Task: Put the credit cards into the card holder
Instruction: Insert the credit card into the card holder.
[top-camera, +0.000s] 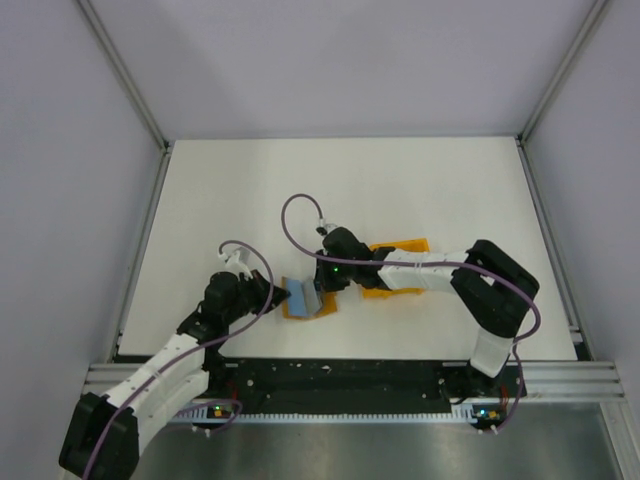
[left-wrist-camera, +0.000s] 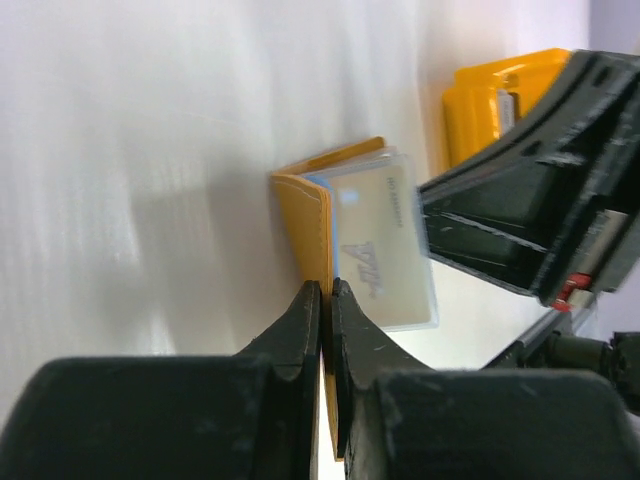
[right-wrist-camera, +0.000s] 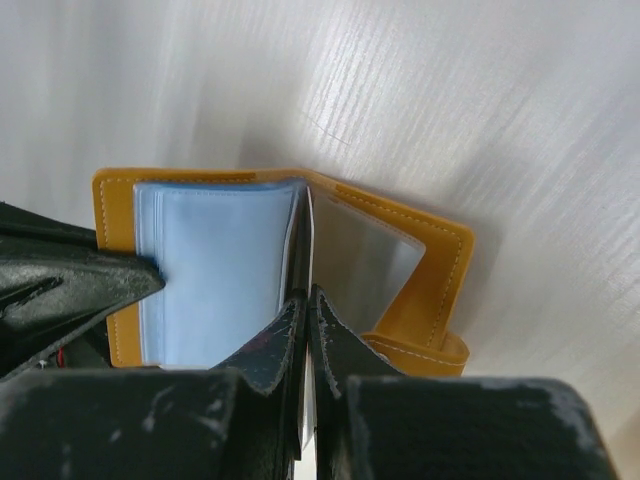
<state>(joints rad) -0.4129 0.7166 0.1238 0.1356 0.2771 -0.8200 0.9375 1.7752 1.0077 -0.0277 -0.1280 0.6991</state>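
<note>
Insertion is the step in hand. From above, the card holder (top-camera: 300, 305) lies open near the front middle of the table (top-camera: 400, 180), with the left gripper (top-camera: 272, 293) at its left edge and the right gripper (top-camera: 322, 288) touching its right side. An orange box (top-camera: 412, 244) sits further right, partly under the right arm.

Seen from the left wrist, the left gripper (left-wrist-camera: 325, 288) is clenched on the edge of the orange cover, pinning the card holder (left-wrist-camera: 305, 215) open. A silvery card (left-wrist-camera: 385, 245) stands nearly upright at the fold, its far edge at the right gripper (left-wrist-camera: 440, 205). The orange box (left-wrist-camera: 495, 100) lies well beyond.

Seen from the right wrist, the right gripper (right-wrist-camera: 305, 295) is pinched tight on a thin upright leaf at the fold, most likely that silvery card. A light blue leaf (right-wrist-camera: 220, 265) fills the left half of the card holder (right-wrist-camera: 440, 270); I cannot tell whether it is a card or a sleeve. A clear pocket (right-wrist-camera: 365, 265) lies empty-looking on the right half. The left gripper (right-wrist-camera: 140, 280) presses in from the left.

Next, I judge, the card must be steered edge-first into a pocket mouth while the cover is held down. The two grippers are crowded together, and the loose sleeves could fold over the opening.
</note>
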